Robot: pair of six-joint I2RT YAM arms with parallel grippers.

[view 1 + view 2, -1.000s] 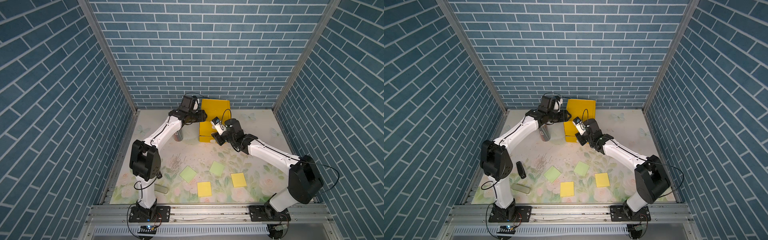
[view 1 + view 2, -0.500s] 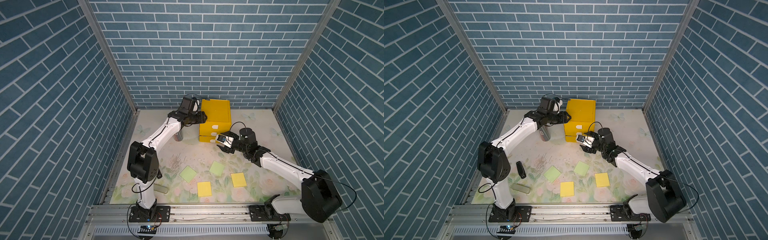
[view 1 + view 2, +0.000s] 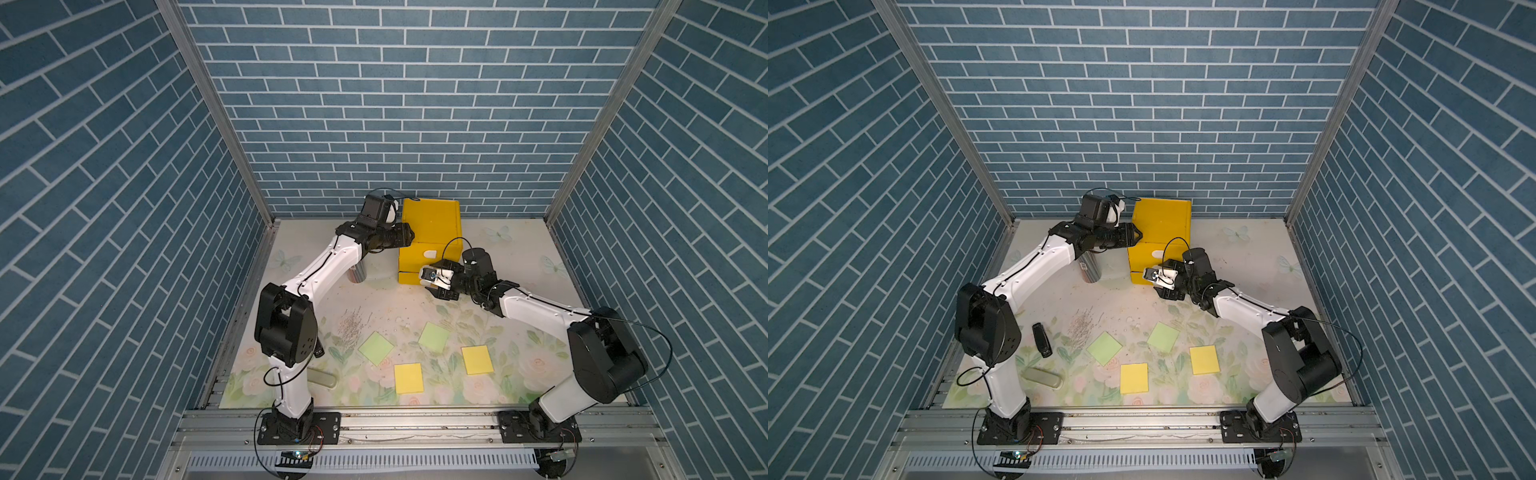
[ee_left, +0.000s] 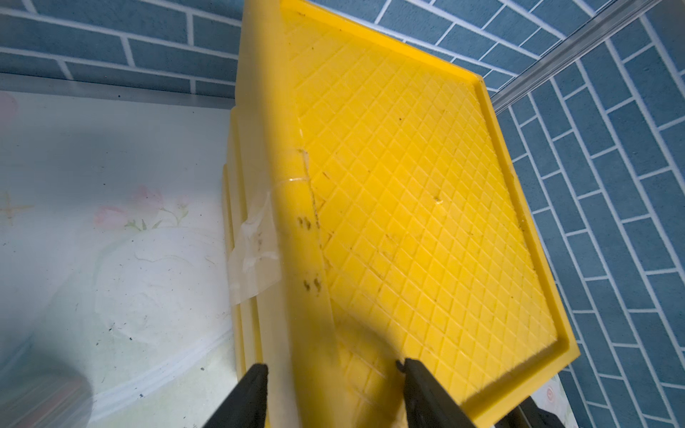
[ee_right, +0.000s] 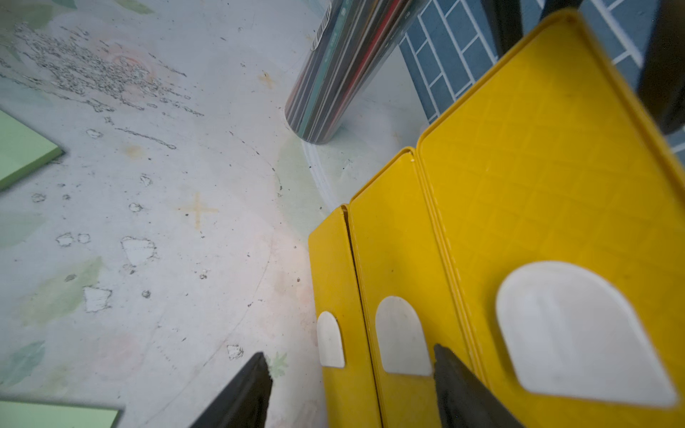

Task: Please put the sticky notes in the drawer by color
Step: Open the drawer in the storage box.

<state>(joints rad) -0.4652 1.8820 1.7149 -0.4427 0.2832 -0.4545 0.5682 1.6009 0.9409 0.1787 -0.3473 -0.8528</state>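
Right wrist view: the right gripper (image 5: pixel 351 354) has its jaws apart, straddling the middle white handle (image 5: pixel 402 335) of the yellow 3-drawer cabinet (image 5: pixel 556 166) (a striped cylinder (image 5: pixel 333 74) stands near it). The left gripper (image 4: pixel 333 370) is clamped on the cabinet's top edge. In both top views, 2 green sticky notes (image 3: pixel 376 348) and 2 yellow sticky notes (image 3: pixel 409 377) lie flat on the floral mat (image 3: pixel 519 257), well apart from the cabinet.
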